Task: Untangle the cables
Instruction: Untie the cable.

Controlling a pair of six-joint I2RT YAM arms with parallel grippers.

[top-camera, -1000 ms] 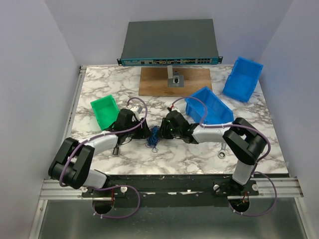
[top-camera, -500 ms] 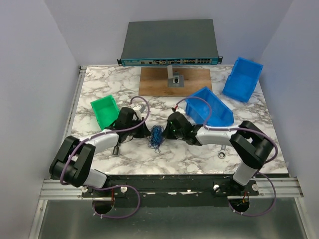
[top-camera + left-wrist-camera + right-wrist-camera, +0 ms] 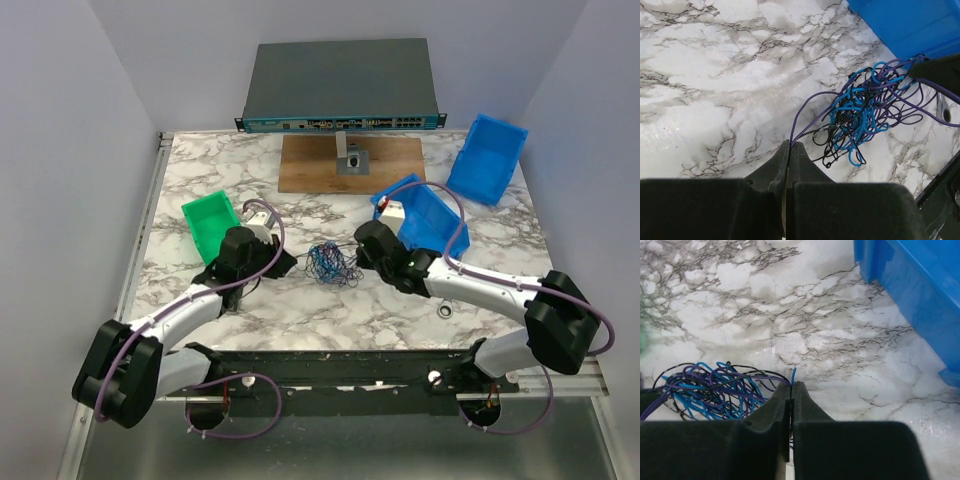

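The cables (image 3: 333,264) are hanging in a loose tangle of blue, purple and black loops above the marble tabletop (image 3: 300,310). The tangle is hanging between the two arms, near the front corner of the closer blue bin (image 3: 432,220).

The left fingers (image 3: 796,156) are pressing together at the tangle's left edge. They are pinching several purple and black strands that are arching up and across into the bundle.

The right fingers (image 3: 799,396) are pressing together at the tangle's right edge. They are pinching a thin blue strand whose tip is poking up just above them, with the rest of the loops spreading out to their left in the wrist view.

A green bin (image 3: 208,224) is sitting beyond the left arm.
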